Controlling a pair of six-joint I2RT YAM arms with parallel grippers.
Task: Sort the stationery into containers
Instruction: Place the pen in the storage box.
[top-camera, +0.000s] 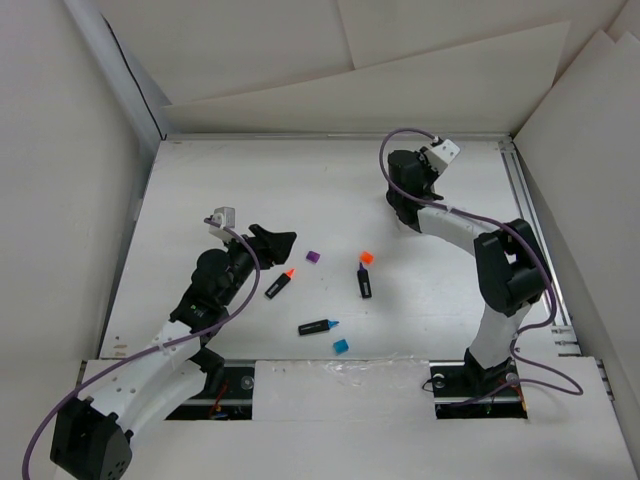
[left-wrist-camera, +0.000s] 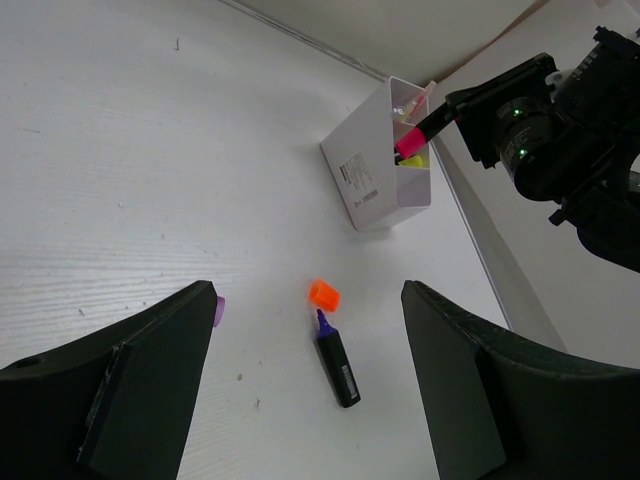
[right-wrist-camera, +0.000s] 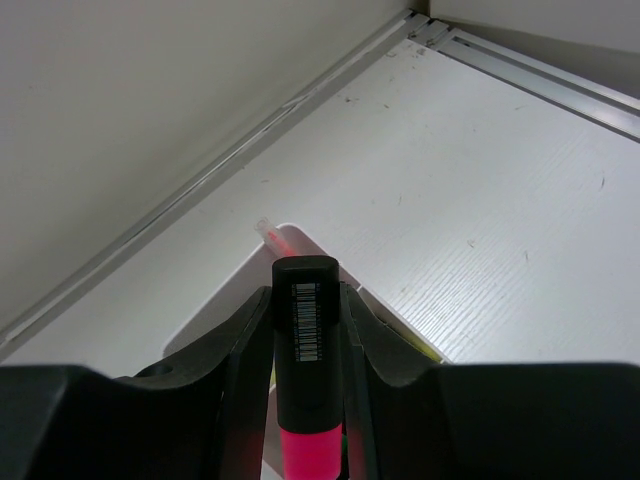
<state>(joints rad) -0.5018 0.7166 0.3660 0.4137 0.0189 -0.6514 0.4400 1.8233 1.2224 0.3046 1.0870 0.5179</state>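
My right gripper (right-wrist-camera: 305, 298) pinches a pink highlighter (right-wrist-camera: 303, 440) by its black barrel, jaws pressed on both sides, so it hangs steeply with the pink end down. I hold it this way because the box (right-wrist-camera: 222, 305) sits right under these jaws. A steep highlighter should slip past the thin walls without catching. I judge this step to be lowering it in before letting go.

The barrel shows a white barcode label facing my wrist camera, and the part below it is bright pink. The box is white with a printed label on one side. A thin pale pen (right-wrist-camera: 268, 230) pokes over the rim beyond my jaws, and something yellow shows inside, to their right.

My left gripper (top-camera: 277, 240) holds nothing. Its jaws stand spread wide over the loose pieces, ready, I reckon, for the next pick. Ahead of them and between them lie an orange cap (left-wrist-camera: 323, 293) and a purple highlighter (left-wrist-camera: 338, 360). Its tip looks bare, with the cap just beside it. A purple cap (left-wrist-camera: 218, 310) peeps from behind the left finger. Behind these jaws, nearer my bases, lie an orange highlighter (top-camera: 278, 285), a blue highlighter (top-camera: 318, 326) and a blue cap (top-camera: 341, 346). From these jaws the box stands well ahead, off to the right.
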